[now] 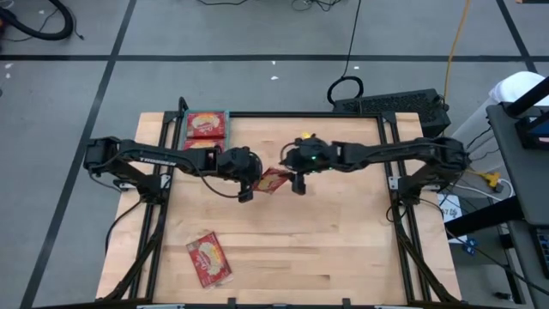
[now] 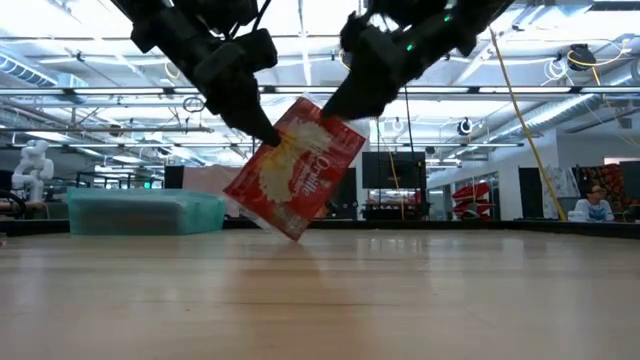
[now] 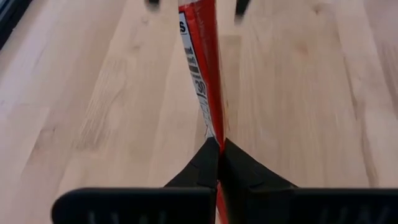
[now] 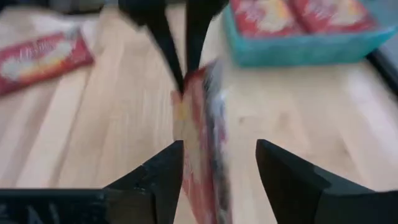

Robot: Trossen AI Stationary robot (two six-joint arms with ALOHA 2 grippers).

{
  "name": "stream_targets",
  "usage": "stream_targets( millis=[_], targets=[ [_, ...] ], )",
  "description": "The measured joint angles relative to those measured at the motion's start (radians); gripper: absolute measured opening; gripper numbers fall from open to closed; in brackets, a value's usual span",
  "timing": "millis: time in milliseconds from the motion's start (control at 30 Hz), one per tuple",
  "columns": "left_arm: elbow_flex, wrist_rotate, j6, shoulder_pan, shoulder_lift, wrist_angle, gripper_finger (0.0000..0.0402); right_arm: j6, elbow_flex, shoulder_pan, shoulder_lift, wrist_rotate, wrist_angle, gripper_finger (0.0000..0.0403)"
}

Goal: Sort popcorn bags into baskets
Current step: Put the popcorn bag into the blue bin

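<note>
low view shows the left gripper (image 2: 268,135) clamped on a tilted popcorn bag (image 2: 297,170) above the table; the right gripper (image 4: 217,165) has its jaws apart around the bag.

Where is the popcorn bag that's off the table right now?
Mid-table in the high view, the popcorn bag hangs between both end effectors, pinched by the left end effector.

This is a robotics lab or test hall inside a large open industrial space. The low view looks past the wooden table (image 2: 320,300) into a wide room with a high ceiling of exposed beams and strip lights, screens, racks, and a white humanoid robot (image 2: 30,165) standing at the far side. A person (image 2: 592,203) sits at a desk in the distance. From above, the table stands on a grey floor marked with dark tape lines, with loose cables (image 1: 347,51) and a keyboard (image 1: 390,104) just behind it.
</note>
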Motion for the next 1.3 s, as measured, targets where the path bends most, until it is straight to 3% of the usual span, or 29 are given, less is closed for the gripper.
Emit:
stream_targets(
  millis=[167, 433, 667, 833, 1133, 1300],
  targets=[
    [0.000, 0.000, 0.026, 0.000, 0.000, 0.000, 0.0008, -0.018, 0.021, -0.004, 0.073, -0.052, 0.017, 0.0157],
    [0.001, -0.040, -0.027, 0.001, 0.000, 0.023, 0.0056, -0.026, 0.020, -0.023, 0.098, -0.051, 0.013, 0.0014],
    [0.001, -0.183, -0.197, -0.028, -0.013, -0.125, 0.0149, -0.008, -0.002, -0.034, 0.052, -0.047, -0.032, 0.0017],
    [-0.041, -0.226, -0.268, -0.073, -0.063, -0.148, 0.0171, 0.023, -0.136, -0.035, -0.003, -0.050, 0.100, 0.0007],
    [-0.303, -0.264, -0.256, -0.117, -0.083, 0.449, 0.0173, 0.071, -0.425, -0.030, -0.019, -0.104, 0.633, 0.0009],
    [-0.427, -0.263, -0.228, -0.117, -0.075, 0.733, 0.0173, 0.073, -0.530, -0.031, -0.016, -0.100, 0.838, 0.0009]
  ],
)
